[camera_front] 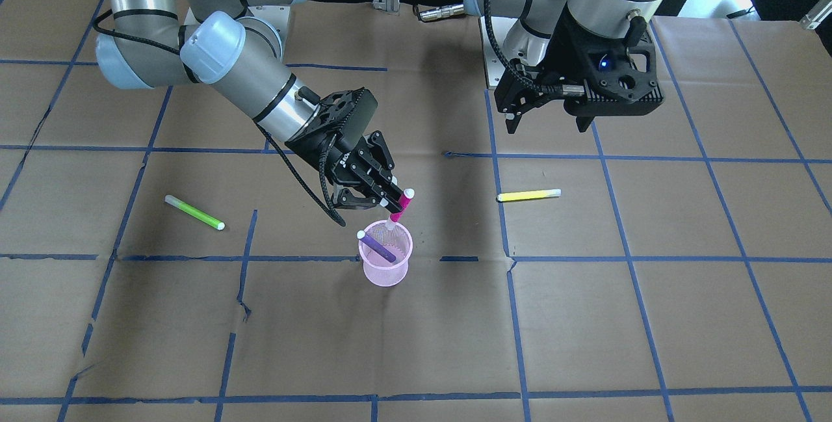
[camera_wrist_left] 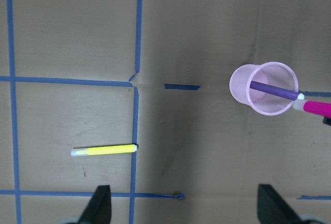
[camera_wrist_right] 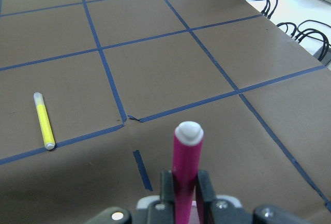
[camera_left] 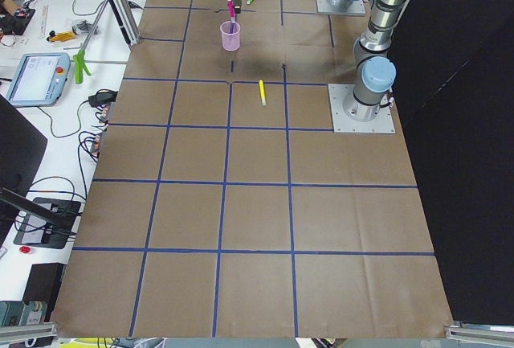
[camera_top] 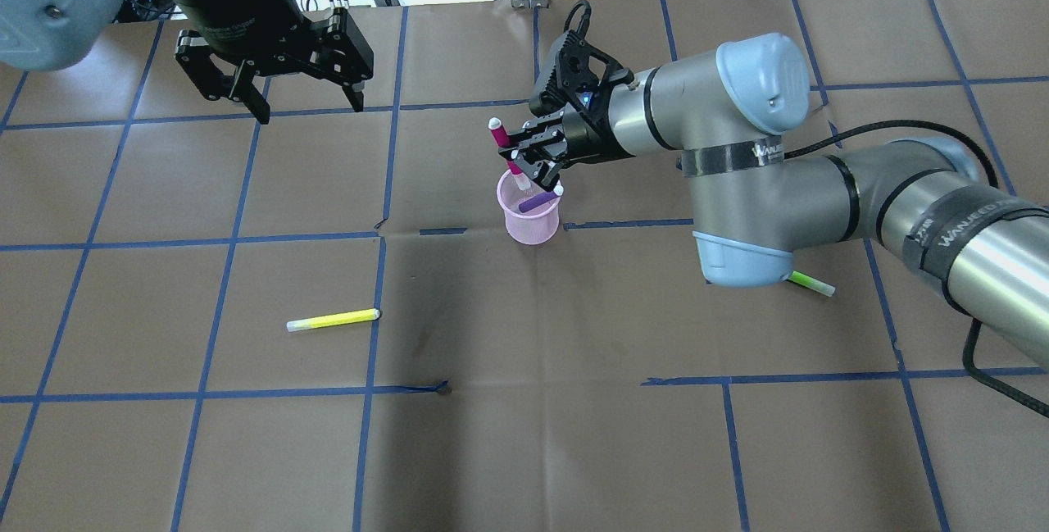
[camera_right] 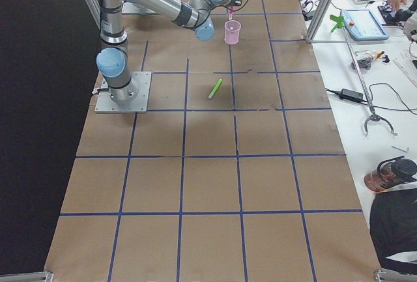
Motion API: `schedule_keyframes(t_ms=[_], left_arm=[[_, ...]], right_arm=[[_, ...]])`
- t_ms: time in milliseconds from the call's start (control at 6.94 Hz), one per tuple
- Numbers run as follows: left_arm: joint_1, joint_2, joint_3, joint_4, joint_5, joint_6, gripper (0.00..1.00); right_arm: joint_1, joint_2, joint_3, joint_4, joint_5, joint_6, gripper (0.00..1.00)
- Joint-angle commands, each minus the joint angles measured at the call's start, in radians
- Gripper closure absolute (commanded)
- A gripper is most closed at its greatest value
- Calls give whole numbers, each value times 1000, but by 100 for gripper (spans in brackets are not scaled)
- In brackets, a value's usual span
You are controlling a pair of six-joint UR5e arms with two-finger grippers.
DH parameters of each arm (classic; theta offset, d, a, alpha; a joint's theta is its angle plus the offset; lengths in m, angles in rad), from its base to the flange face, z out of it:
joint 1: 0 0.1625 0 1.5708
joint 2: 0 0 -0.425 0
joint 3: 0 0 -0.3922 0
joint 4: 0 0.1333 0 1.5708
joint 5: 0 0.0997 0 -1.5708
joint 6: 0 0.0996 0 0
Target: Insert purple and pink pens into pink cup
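The pink cup [camera_front: 386, 264] stands upright near the table's middle, also seen in the overhead view [camera_top: 531, 225] and the left wrist view [camera_wrist_left: 243, 90]. The purple pen [camera_front: 377, 248] leans inside it, white cap over the rim [camera_top: 541, 201]. My right gripper [camera_front: 395, 199] is shut on the pink pen [camera_front: 403, 204], held tilted, its lower white tip at the cup's rim [camera_top: 501, 143]. The right wrist view shows the pen [camera_wrist_right: 186, 182] between the jaws. My left gripper [camera_top: 303, 102] is open and empty, high above the table and far from the cup.
A yellow pen [camera_front: 528, 195] lies on the brown paper below my left gripper, also in the overhead view [camera_top: 332, 320]. A green pen [camera_front: 194, 212] lies under my right arm's side [camera_top: 811, 282]. Blue tape lines grid the table.
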Motion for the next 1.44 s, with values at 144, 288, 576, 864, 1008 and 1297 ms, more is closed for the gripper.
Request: schedule_keyframes(t_ms=[144, 288, 576, 864, 1008, 1297], left_arm=[[79, 35, -19, -22, 2, 79, 2], [79, 38, -36, -16, -5, 79, 2], [79, 56, -44, -14, -7, 79, 2], [85, 62, -39, -11, -5, 80, 2], [90, 62, -40, -11, -7, 82, 2], [92, 62, -40, -11, -7, 80, 2]], right_arm=[[5, 77, 19, -65, -12, 25, 98], [5, 77, 42, -67, -17, 25, 96], [-6, 76, 58, -68, -14, 30, 1], [-6, 63, 7, -56, -29, 74, 0], [-6, 65, -81, -8, -29, 137, 0], [-14, 62, -320, 362, -82, 146, 0]])
